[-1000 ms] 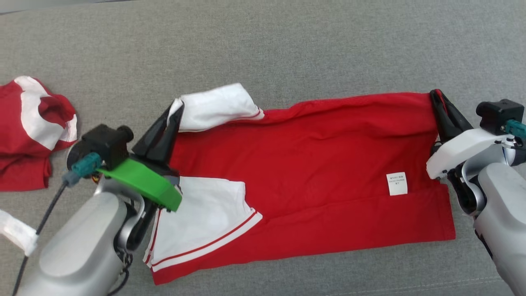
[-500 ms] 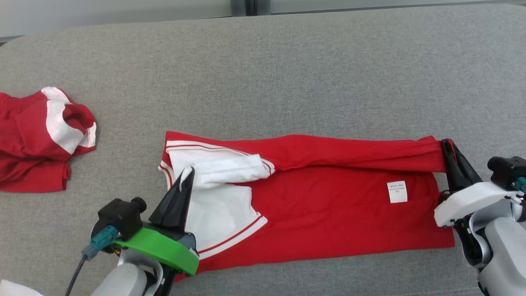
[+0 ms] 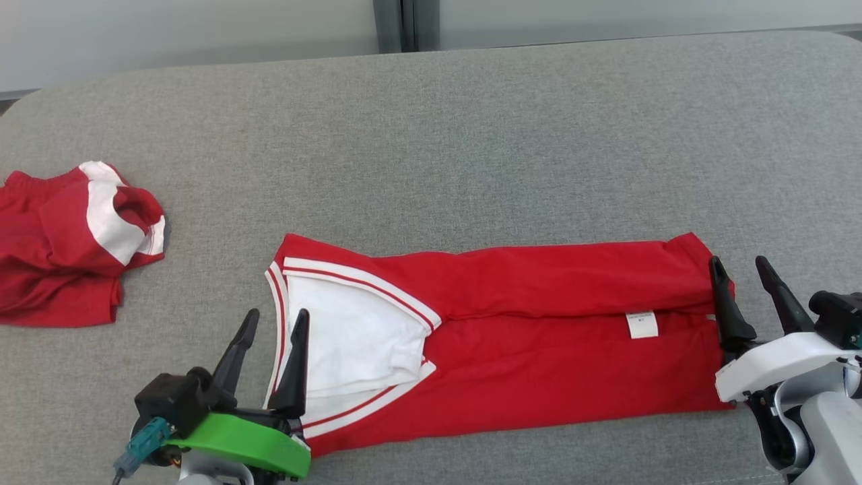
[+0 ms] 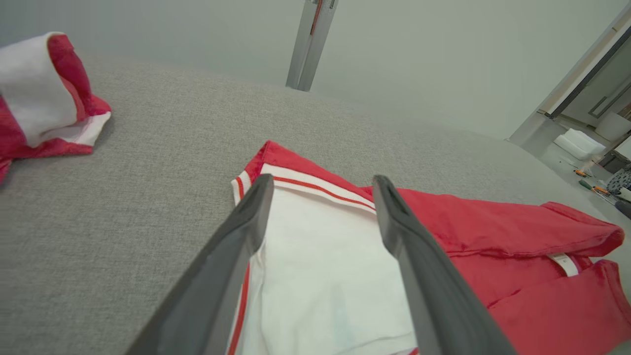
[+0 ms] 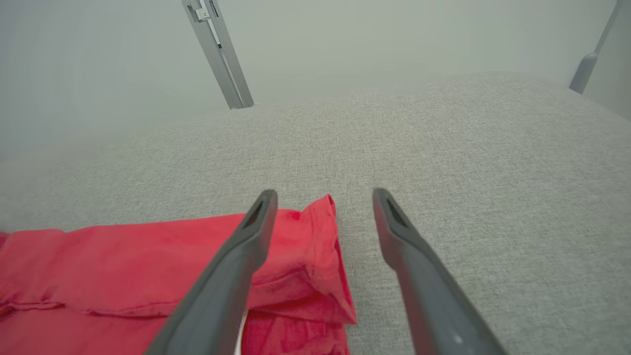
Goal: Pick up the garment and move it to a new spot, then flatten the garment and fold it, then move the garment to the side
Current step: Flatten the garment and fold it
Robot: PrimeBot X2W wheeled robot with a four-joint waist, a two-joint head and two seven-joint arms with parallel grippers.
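The garment [image 3: 539,337] is a red shirt with white sleeves, lying as a long folded band across the grey surface, its far edge turned over toward me. A white tag [image 3: 641,325] shows near its right end. My left gripper [image 3: 273,327] stands open at the shirt's left end, over the white sleeve [image 4: 320,276], holding nothing. My right gripper [image 3: 741,275] is open at the shirt's right end, one finger over the red hem [image 5: 315,231], the other over bare fabric surface.
A second red and white garment [image 3: 67,249] lies crumpled at the far left. The grey padded surface [image 3: 471,148] stretches wide beyond the shirt. A wall with a metal post [image 3: 403,23] stands behind it.
Both grippers have let go of the shirt's far edge and opened. The folded-over edge now lies flat on the shirt. The head camera has tilted up.
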